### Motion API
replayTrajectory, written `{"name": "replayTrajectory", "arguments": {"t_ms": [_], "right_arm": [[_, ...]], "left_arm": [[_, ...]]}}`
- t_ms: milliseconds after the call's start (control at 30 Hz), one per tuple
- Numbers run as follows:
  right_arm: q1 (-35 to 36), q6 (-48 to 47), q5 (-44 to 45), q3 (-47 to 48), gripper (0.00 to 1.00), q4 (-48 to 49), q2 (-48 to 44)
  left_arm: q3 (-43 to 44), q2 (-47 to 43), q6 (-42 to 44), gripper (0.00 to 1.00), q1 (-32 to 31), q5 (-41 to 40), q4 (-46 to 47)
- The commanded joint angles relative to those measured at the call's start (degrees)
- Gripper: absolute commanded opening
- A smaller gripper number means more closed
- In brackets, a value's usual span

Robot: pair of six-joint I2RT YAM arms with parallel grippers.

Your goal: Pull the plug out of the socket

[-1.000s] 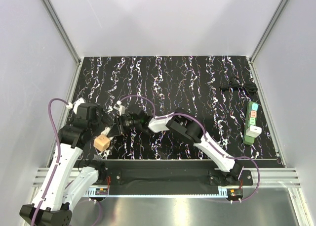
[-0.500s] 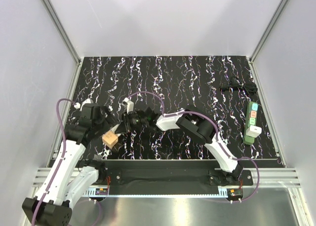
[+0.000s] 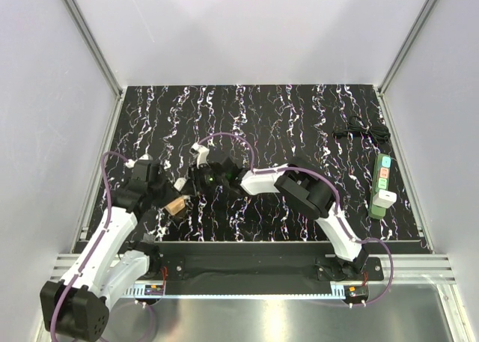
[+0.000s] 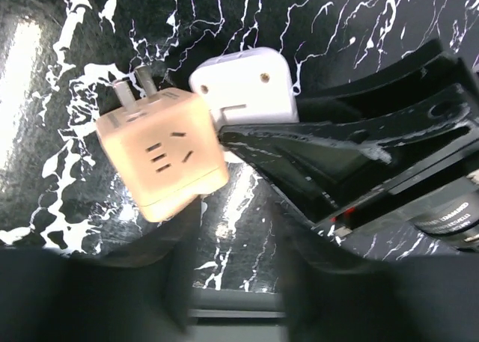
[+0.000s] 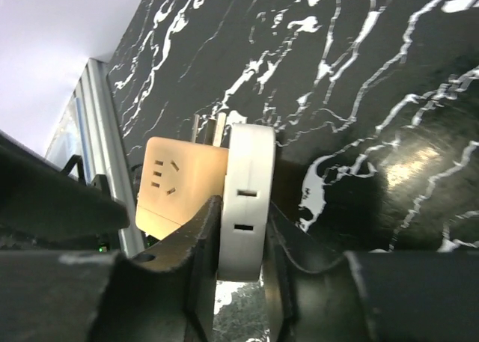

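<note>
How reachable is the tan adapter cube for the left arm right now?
Probably reachable. The left gripper sits just short of the tan cube with its jaws open, and the cube's near sides look bare. The right gripper pinches only the white plug on the far side, so it shouldn't block.

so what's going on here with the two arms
The right gripper is clamped on a white plug that sits flush against a tan cube adapter, at the left of the table. The left gripper is at the cube adapter, but whether it grips it is unclear. The green power strip lies untouched at the right edge.
</note>
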Motion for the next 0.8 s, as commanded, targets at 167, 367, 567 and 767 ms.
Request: {"name": "replayTrajectory", "arguments": {"t_ms": [167, 367, 567, 767], "right_arm": [[-0.8, -2.8, 1.8, -0.8, 0.41, -0.3, -3.9], [-0.8, -2.6, -0.6, -1.5, 0.50, 1.2, -4.8], [-0.8, -1.7, -4.1, -2.4, 0.60, 4.5, -5.6], [-0.8, -0.8, -5.6, -4.9, 0.71, 8.8, -7.3]], "left_arm": [[0.1, -3.7, 0.5, 0.20, 0.4, -3.2, 3.9], [-0.5, -1.8, -0.5, 0.18, 1.0, -3.5, 4.0], [-2.2, -2.1, -1.6, 0.17, 1.4, -5.3, 3.3], [-3.4, -1.8, -2.3, 0.14, 1.8, -6.0, 3.0]]}}
